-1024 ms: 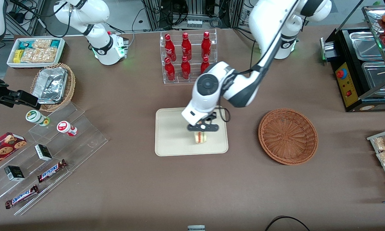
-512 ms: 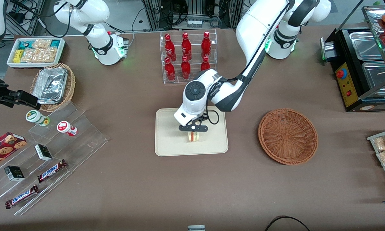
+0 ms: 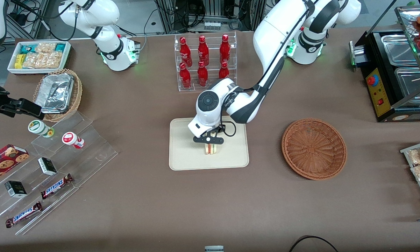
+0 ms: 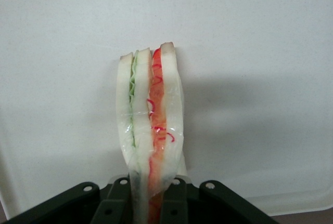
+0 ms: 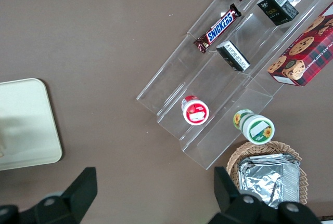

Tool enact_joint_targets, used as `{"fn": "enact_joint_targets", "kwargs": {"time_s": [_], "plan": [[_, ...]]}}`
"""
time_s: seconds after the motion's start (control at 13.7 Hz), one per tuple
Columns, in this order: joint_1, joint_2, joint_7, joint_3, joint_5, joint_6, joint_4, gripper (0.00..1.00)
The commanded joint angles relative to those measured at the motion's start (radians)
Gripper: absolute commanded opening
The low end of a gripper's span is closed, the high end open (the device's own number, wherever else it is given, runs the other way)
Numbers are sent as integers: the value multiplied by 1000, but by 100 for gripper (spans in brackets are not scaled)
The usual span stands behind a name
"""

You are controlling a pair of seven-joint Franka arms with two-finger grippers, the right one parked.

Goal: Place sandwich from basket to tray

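Sandwich (image 3: 211,148), pinched at one end between gripper (image 3: 208,140) fingers, long axis straight out from them. Over middle of tray (image 3: 182,157), contact not discernible; basket (image 3: 314,148) well apart, toward working arm's end.

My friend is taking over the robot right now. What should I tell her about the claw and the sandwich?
Claw: shut on the sandwich, low over the middle of the tray. The wrist view shows the sandwich standing on edge, pinched between the fingers, with the tray right under it.
Basket: nothing in it, sitting beside the tray toward the working arm's end of the table.
Done: sandwich taken from the basket and carried to the tray.
Left: open the claw to let the sandwich go, then lift the arm away. It may tip over once released, since it is standing on edge.
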Motion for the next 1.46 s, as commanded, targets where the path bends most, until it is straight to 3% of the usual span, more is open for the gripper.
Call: {"fn": "enact_joint_targets", "kwargs": {"time_s": [0.0, 0.37, 0.44, 0.95, 1.32, 1.39], "plan": [[-16, 24, -14, 16, 14, -6, 37, 29], [-13, 15, -12, 17, 14, -6, 37, 94], [-13, 7, -15, 19, 14, -7, 37, 99], [16, -146, -87, 36, 11, -114, 26, 100], [117, -431, -83, 40, 3, -280, -113, 100], [181, -505, -67, 39, 3, -283, -168, 100]]}}
